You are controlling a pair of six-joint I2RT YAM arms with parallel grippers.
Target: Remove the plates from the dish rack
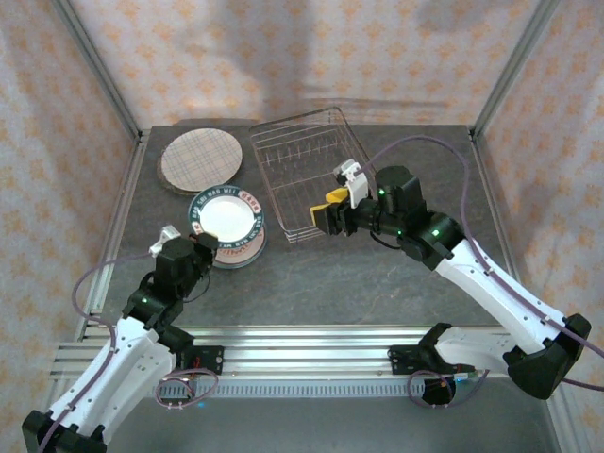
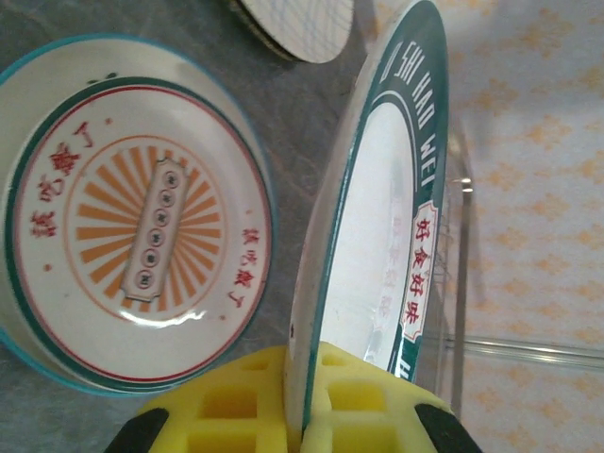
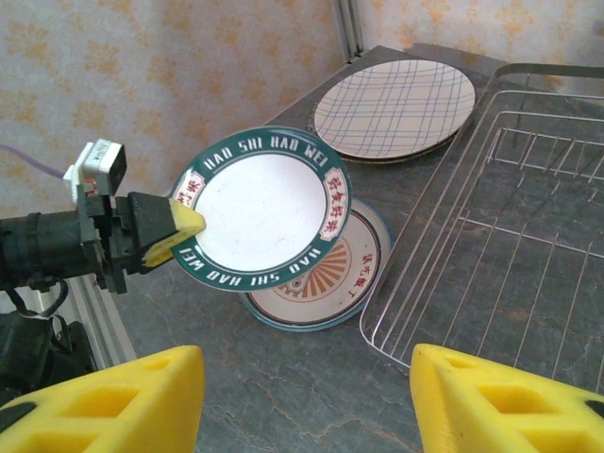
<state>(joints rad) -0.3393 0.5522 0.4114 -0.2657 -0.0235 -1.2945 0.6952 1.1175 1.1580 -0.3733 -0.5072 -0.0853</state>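
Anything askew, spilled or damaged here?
Nothing spilled or broken. Only the green-rimmed plate is askew: the left claw pinches its edge and holds it tilted above the sunburst plate, not yet laid flat.

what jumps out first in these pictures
The green-rimmed plate stands out, held up by its rim in the left end effector over a sunburst plate lying flat. A plaid plate lies at the back left, and the right end effector hangs open at the near edge of the silver dish rack.
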